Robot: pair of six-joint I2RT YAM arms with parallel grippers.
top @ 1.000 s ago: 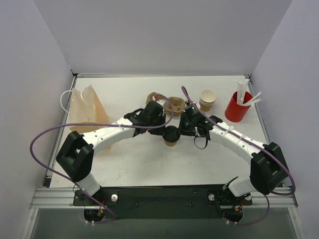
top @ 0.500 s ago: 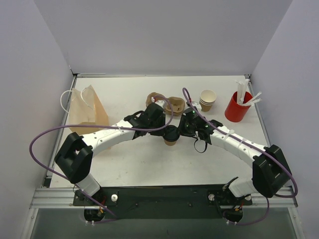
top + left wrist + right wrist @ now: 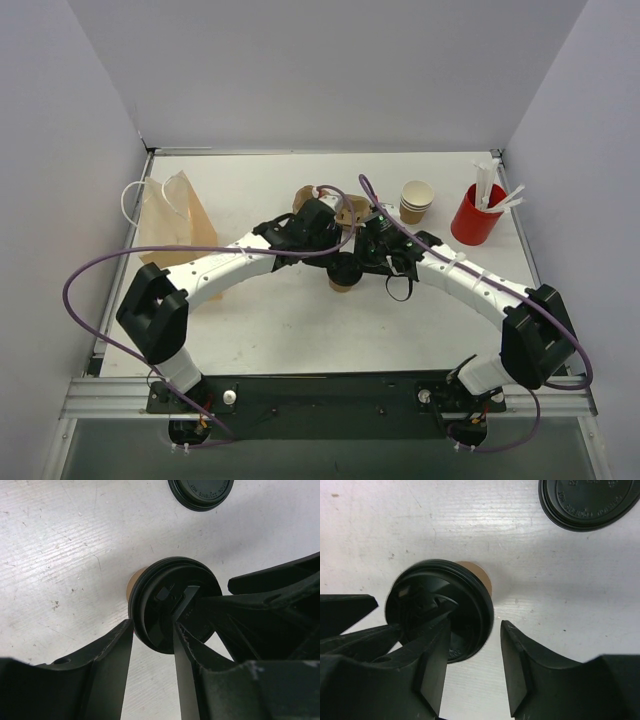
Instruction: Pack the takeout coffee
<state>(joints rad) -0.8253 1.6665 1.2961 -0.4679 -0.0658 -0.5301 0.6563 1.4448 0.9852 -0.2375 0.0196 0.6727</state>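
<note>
Takeout coffee [image 3: 342,276] stands on table [image 3: 300,330], its rim between the fingers of left gripper [image 3: 152,645] and, from the opposite side, right gripper [image 3: 472,640]. Loose lid [image 3: 200,491] lies flat beyond the fingertips. Paper bag [image 3: 175,225] lies well left of left gripper. Cup stack [image 3: 416,200] and stick cup [image 3: 478,215] sit right of right gripper.

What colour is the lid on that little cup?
Black; the lid shows best in the right wrist view.
</note>
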